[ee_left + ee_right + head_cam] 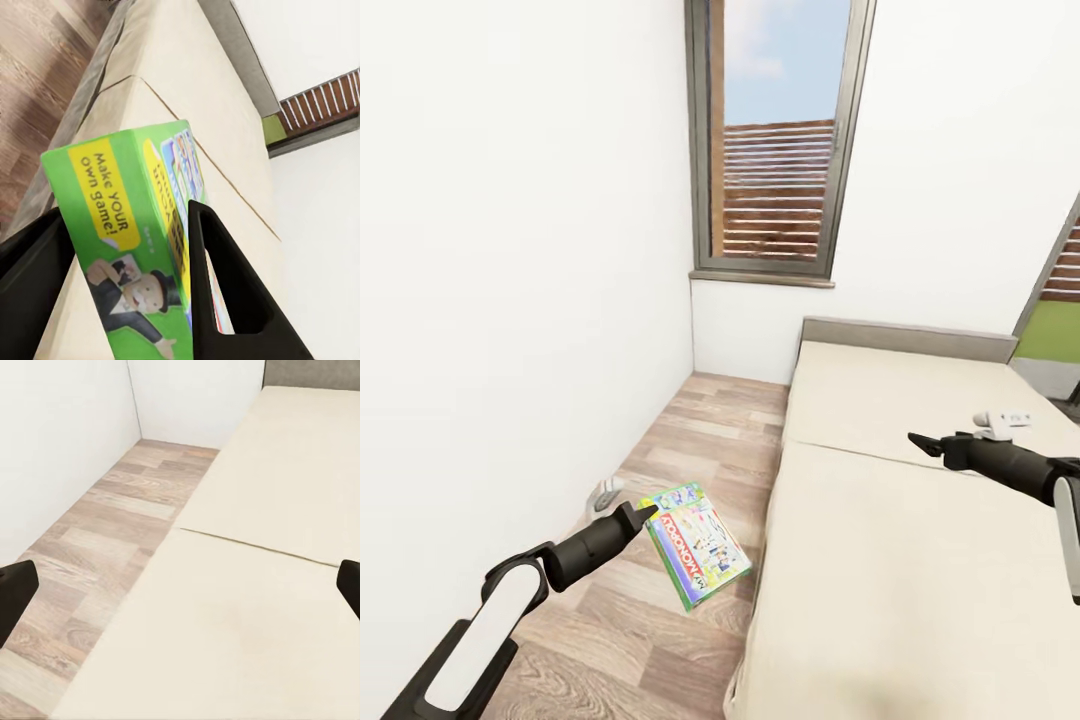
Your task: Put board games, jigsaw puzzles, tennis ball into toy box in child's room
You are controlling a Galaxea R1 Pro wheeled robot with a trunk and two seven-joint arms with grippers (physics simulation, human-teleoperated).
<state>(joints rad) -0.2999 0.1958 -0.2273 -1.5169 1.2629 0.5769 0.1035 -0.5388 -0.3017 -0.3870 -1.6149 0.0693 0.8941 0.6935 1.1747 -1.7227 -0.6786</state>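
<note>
My left gripper [643, 515] is shut on a green-white board game [697, 544], a flat Monopoly box. It hangs tilted above the wooden floor, just left of the bed. In the left wrist view the black fingers [225, 300] clamp the box's green end [112, 217], printed "Make YOUR own game!". My right gripper [920, 443] hovers over the bed's mattress [880, 580]. It is open, its two fingertips [15, 592] far apart with nothing between them. The table and the toy box are out of view.
The small white object [1005, 420] by my right arm is part of the arm, its wrist camera mount. A narrow strip of wooden floor [690, 430] runs between the white left wall and the bed. A window [775, 140] is ahead.
</note>
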